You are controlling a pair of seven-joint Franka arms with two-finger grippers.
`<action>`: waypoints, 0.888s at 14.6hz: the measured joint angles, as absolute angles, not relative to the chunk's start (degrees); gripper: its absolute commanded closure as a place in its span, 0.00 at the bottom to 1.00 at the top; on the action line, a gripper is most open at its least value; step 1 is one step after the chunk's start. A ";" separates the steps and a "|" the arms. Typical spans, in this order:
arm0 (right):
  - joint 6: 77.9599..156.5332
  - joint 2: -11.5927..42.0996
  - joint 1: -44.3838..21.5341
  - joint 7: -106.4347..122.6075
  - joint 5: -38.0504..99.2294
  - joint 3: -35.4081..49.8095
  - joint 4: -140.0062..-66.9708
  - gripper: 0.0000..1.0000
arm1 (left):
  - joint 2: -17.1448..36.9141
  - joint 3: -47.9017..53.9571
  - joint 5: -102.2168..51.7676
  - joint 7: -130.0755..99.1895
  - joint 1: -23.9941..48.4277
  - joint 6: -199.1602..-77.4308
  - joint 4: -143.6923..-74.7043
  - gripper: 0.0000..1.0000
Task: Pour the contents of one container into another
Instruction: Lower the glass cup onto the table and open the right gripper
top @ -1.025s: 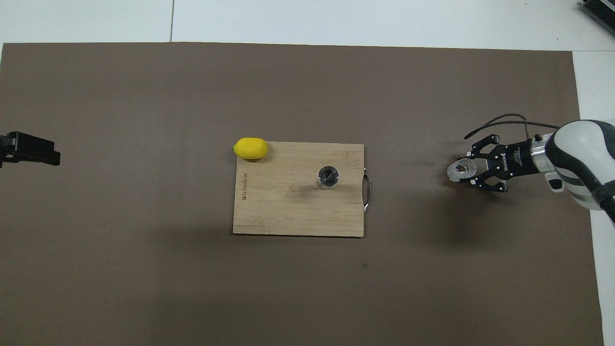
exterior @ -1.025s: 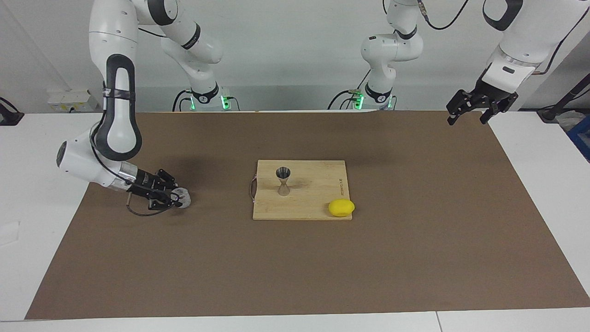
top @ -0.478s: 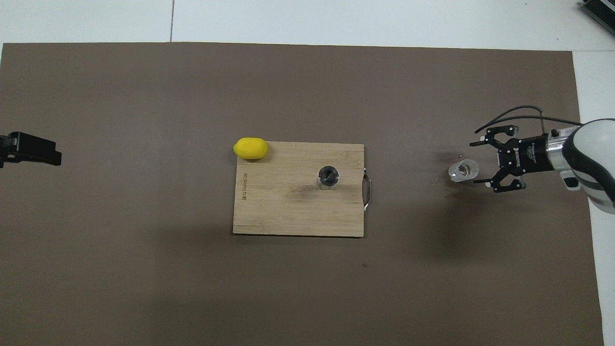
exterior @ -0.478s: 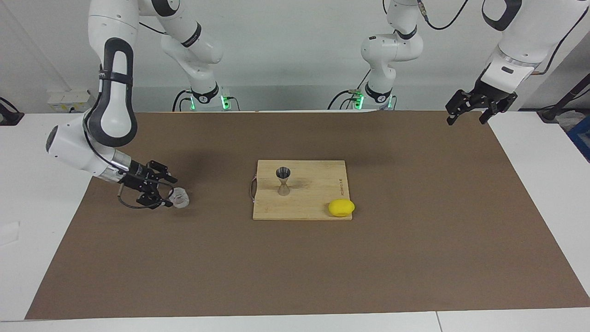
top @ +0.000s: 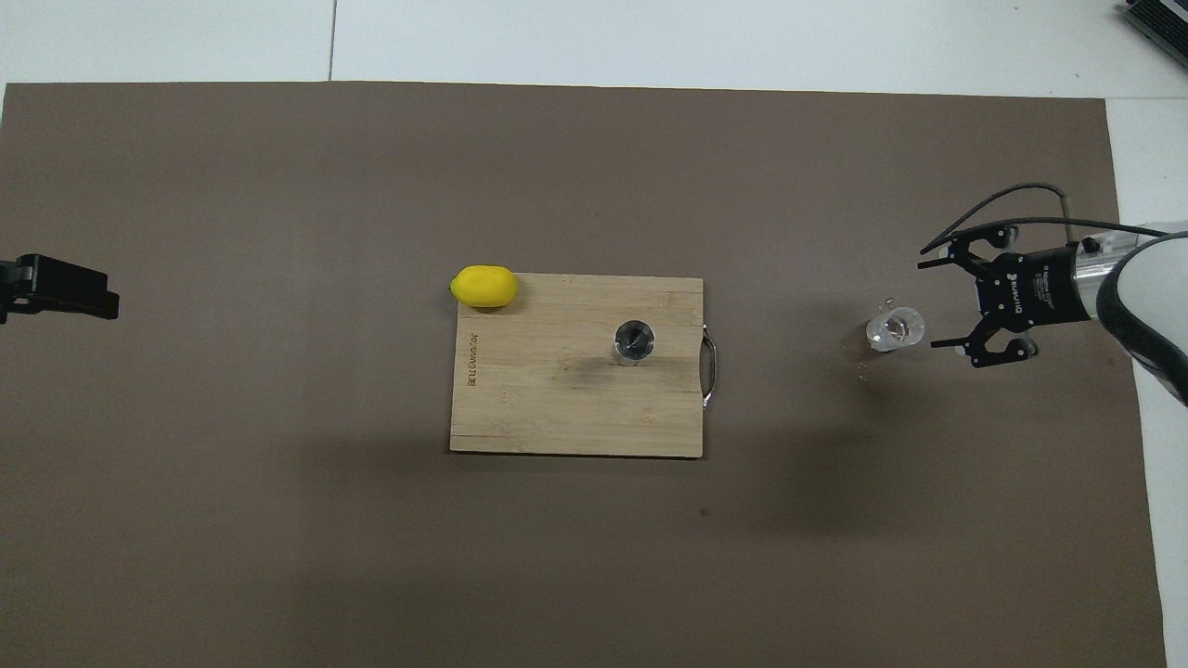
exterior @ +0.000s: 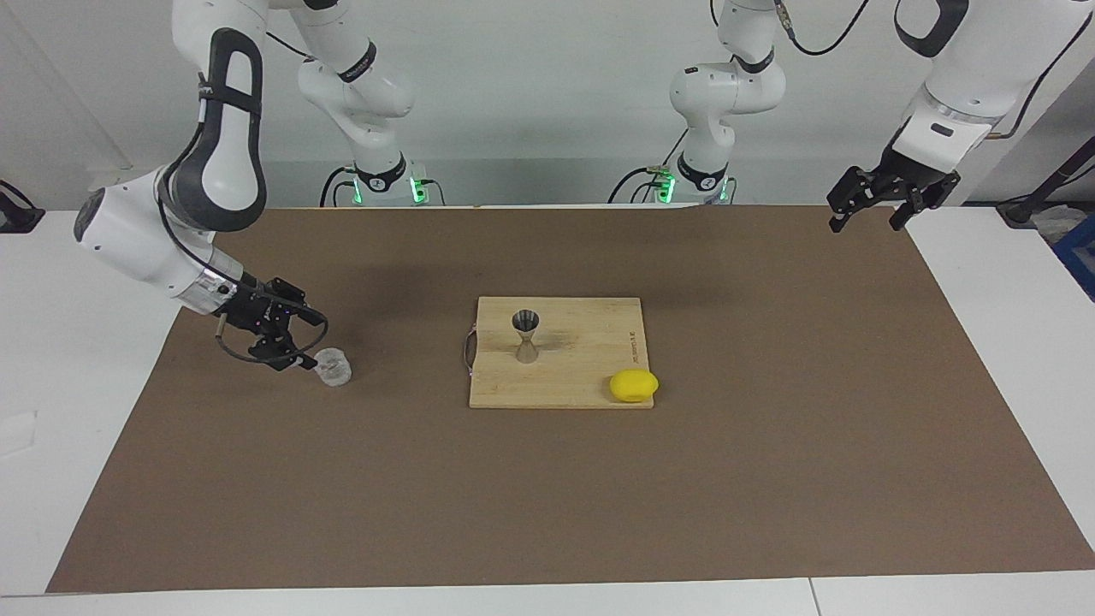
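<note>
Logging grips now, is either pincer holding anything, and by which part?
Nothing is held. The right pincer is open beside the glass tumbler, which stands on the mat; the left pincer is open and waits.

We see a white surface (exterior: 1001, 342) covered across most of its width by a brown mat (exterior: 770, 445). At the middle of the mat lies a rectangular wooden cutting board (exterior: 590, 351), flat, with a metal handle (exterior: 468, 351) on the edge toward the right arm's end of the surface and a small dark printed mark near the edge toward the left arm's end. We note a yellow lemon (exterior: 634, 385) resting on the board's corner farthest from the robots, toward the left arm's end, overhanging the edge slightly.
</note>
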State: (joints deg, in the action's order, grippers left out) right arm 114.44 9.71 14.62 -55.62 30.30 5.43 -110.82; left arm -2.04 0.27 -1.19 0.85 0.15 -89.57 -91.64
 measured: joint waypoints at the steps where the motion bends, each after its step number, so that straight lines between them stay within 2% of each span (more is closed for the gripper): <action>1: 114.47 8.86 13.47 -56.85 28.38 5.45 -110.70 0.00 | -2.04 0.26 -1.19 0.85 0.15 -89.57 -91.64 0.00; 7: 114.52 4.15 5.04 -58.95 17.03 5.71 -110.16 0.00 | -2.04 0.26 -1.19 0.85 0.15 -89.62 -91.65 0.00; 10: 114.10 3.63 1.28 -57.68 9.35 5.99 -108.89 0.00 | -2.04 0.26 -1.19 0.85 0.15 -89.64 -91.65 0.00; 13: 111.20 3.58 -0.35 -47.03 4.19 6.13 -107.03 0.00 | -2.04 0.15 -1.19 0.82 0.13 -89.69 -91.65 0.00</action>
